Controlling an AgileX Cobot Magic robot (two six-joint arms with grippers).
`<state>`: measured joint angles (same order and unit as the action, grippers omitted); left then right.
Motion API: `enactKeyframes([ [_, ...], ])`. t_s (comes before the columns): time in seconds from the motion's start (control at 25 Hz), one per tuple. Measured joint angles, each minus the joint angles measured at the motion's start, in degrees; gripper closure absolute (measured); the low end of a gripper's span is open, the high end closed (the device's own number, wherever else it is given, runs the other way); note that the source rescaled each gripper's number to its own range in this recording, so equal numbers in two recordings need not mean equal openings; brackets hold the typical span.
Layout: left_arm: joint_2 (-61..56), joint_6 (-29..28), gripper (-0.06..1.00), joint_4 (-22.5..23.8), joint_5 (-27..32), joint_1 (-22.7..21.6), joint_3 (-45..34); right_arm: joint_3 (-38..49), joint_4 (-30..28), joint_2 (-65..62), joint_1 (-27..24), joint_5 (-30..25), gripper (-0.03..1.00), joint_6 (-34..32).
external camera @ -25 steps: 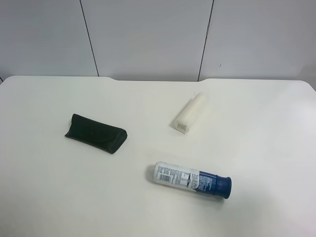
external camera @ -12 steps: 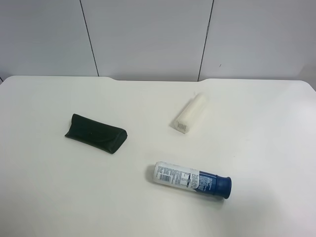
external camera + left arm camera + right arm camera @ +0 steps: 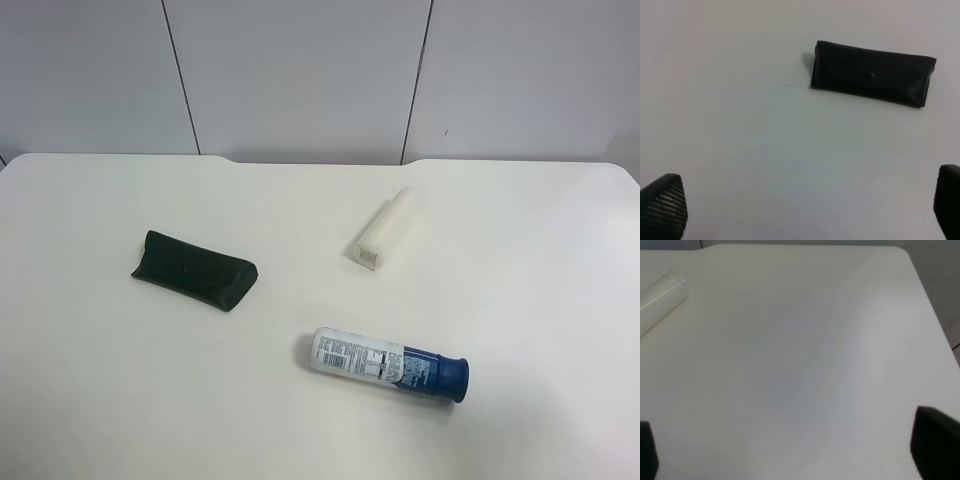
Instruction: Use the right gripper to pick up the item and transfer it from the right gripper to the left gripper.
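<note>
The black-green glasses case [image 3: 194,270] lies flat on the white table [image 3: 120,400], left of the middle in the exterior high view. It also shows in the left wrist view [image 3: 872,73], flap side up with a small snap. My left gripper [image 3: 805,207] is open and empty, its fingertips [image 3: 662,205] wide apart above bare table, short of the case. My right gripper [image 3: 790,450] is open and empty over bare table, with one end of the white block [image 3: 660,302] ahead. Neither arm shows in the exterior high view.
A white rectangular block [image 3: 385,231] lies right of the middle. A white bottle with a blue cap [image 3: 390,364] lies on its side nearer the front. A grey panelled wall [image 3: 300,70] stands behind the table's far edge.
</note>
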<state>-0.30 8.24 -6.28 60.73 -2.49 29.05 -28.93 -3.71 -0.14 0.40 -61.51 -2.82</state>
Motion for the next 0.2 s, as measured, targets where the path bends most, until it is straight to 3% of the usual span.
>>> enactKeyframes([
  [0.2, 0.0, 0.0, -0.06, 0.0, 0.0, 0.0, 0.0, 0.0, 0.0, 0.0, 0.0, 0.0, -0.03, 0.0],
])
